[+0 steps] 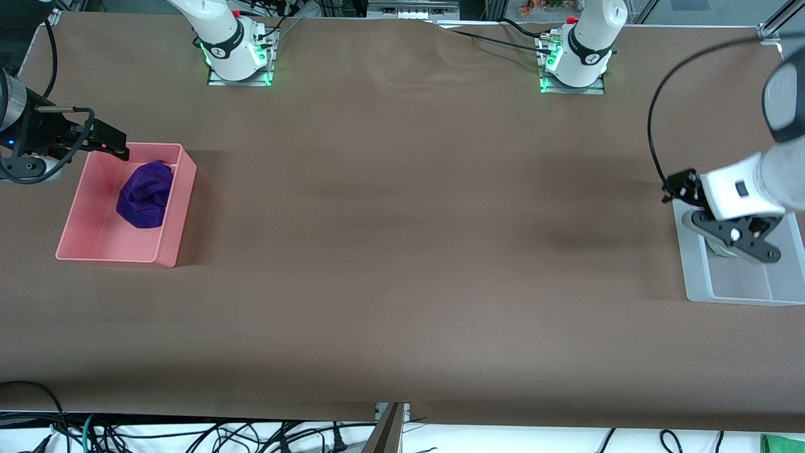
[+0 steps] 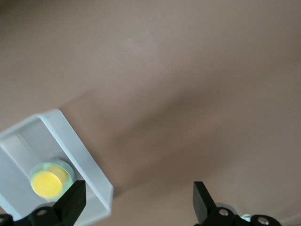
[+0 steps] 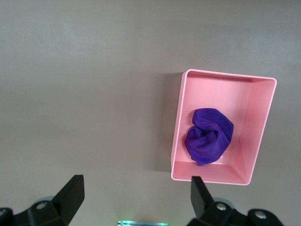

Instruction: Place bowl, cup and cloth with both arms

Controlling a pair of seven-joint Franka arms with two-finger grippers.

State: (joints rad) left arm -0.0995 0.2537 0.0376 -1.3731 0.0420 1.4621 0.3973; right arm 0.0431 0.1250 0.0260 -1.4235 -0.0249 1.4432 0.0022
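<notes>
hovered open-jawed: left gripper over the clear bin with cup nested in bowl; right gripper empty above pink bin holding cloth.

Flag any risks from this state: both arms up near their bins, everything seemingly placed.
1. The left gripper hangs open over the white bin, well above the yellow cup stacked in the mint bowl; a low pull-out might clip the wall or tip the stack.
2. The right gripper hovers open far above the pink bin's rim; the lumpy cloth sits low, but a low pass could snag it.
</notes>
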